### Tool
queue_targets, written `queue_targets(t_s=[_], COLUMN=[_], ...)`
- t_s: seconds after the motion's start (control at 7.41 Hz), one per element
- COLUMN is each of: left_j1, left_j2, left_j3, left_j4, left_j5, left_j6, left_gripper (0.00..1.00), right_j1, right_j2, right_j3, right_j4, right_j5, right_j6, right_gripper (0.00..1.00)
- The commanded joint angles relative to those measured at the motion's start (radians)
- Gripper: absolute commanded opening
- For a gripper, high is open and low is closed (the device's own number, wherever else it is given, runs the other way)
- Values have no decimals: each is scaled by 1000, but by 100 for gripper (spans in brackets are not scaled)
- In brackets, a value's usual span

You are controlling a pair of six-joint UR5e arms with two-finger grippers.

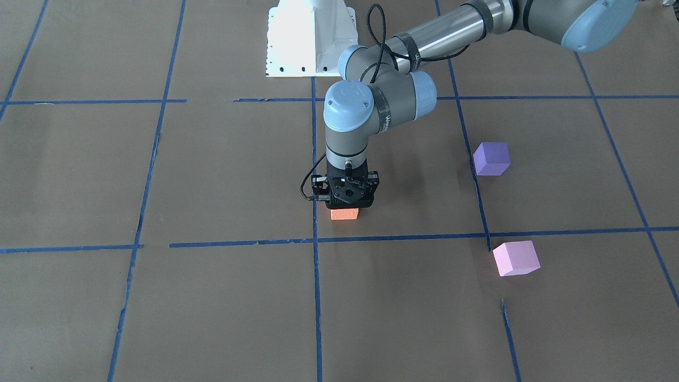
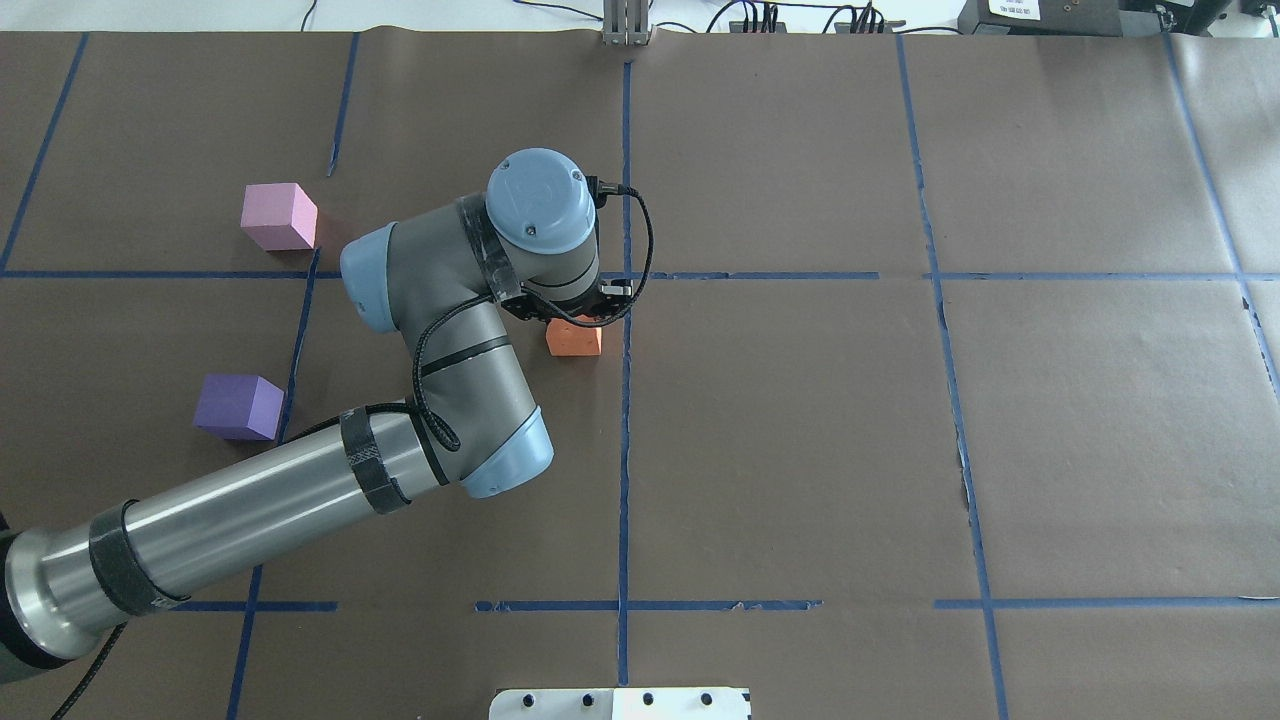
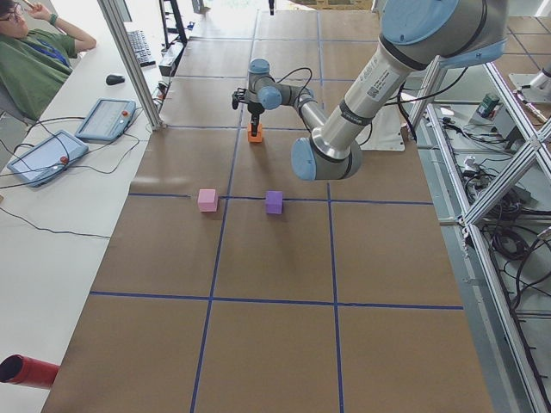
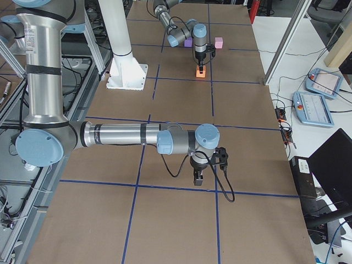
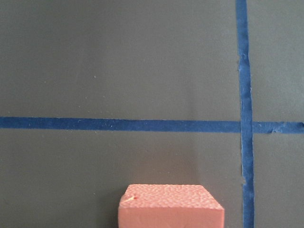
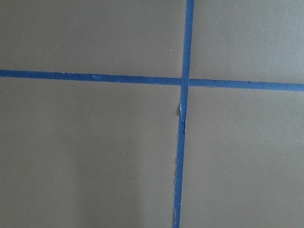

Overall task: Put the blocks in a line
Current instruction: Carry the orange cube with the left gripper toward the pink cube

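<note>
The orange block sits by the table's middle tape line, right under my left gripper. The gripper points straight down with its jaws drawn in around the block; its body hides the fingertips. The block fills the bottom edge of the left wrist view. The purple block and the light pink block stand apart on my left side, also seen from overhead, purple and pink. My right gripper shows only in the exterior right view, low over bare paper; I cannot tell its state.
Brown paper with a grid of blue tape lines covers the table. The white robot base stands at the table's robot side. A person and tablets are on a side table beyond the edge.
</note>
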Motion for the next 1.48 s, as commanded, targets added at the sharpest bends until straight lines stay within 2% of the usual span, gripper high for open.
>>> queue_targets(t_s=[0.0, 0.13, 0.27, 0.4, 0.54, 0.67, 1.08, 1.35], left_j1=[-32, -44, -79, -113, -127, -165, -235, -235], left_j2=[27, 51, 62, 112, 233, 317, 379, 419], left_j3=[-191, -285, -336, -354, -396, -401, -384, -368], left_j4=[155, 226, 284, 288, 191, 96, 90, 88], left_j5=[-5, -7, -19, -69, -80, -124, -145, -139], left_j6=[9, 16, 101, 137, 153, 144, 164, 168], left_gripper=[2, 0, 0, 0, 0, 0, 0, 0], right_j1=[0, 0, 0, -2, -2, 0, 0, 0], right_j2=[-1, -1, 0, -1, -1, 0, -1, -1], right_j3=[-1, 0, 0, 0, -1, 0, 0, 0], right_j4=[0, 0, 0, 0, 0, 0, 0, 0], right_j5=[1, 1, -1, -1, -1, -1, 1, 1], right_j6=[0, 0, 0, 0, 0, 0, 0, 0], right_gripper=[100, 100, 100, 100, 100, 100, 100, 100])
